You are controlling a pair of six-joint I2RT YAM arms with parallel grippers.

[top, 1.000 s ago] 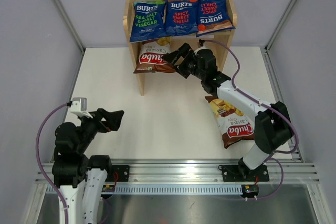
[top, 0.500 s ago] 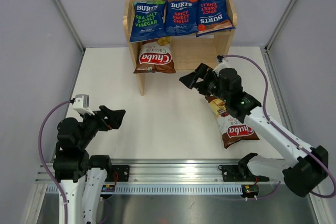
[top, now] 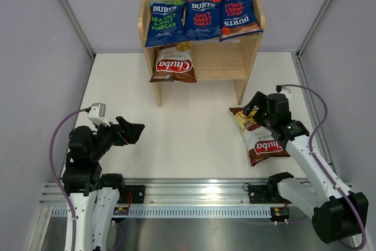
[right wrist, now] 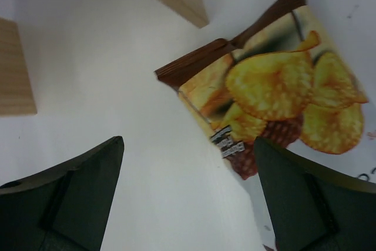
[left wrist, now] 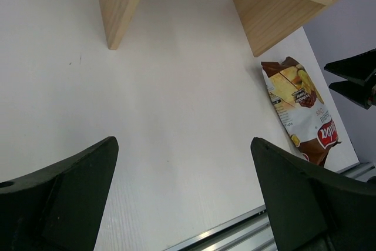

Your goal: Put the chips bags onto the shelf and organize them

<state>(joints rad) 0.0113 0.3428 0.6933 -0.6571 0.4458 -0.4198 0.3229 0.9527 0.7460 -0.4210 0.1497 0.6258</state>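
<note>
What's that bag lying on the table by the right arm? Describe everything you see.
It is a small glossy Chuba bag, brown and white with pictured golden chips and a red logo. It lies flat, face up, on the table, near the right leg of the shelf. The open right gripper hangs over its far end.

The right end effector [top: 252, 107] is drawn back from the lower tier of the shelf [top: 247, 63], where it was seen just beside the Chuba bag [top: 173, 64] lying there, and is now held over the tabletop [top: 188, 121], above the far end of the second Chuba bag [top: 263, 142] on the right. The right arm is folded back toward its base, but this bag, earlier partly covered by the arm, is still partly covered by it. The left end effector [top: 130, 131] is shifted slightly to the right.
</note>
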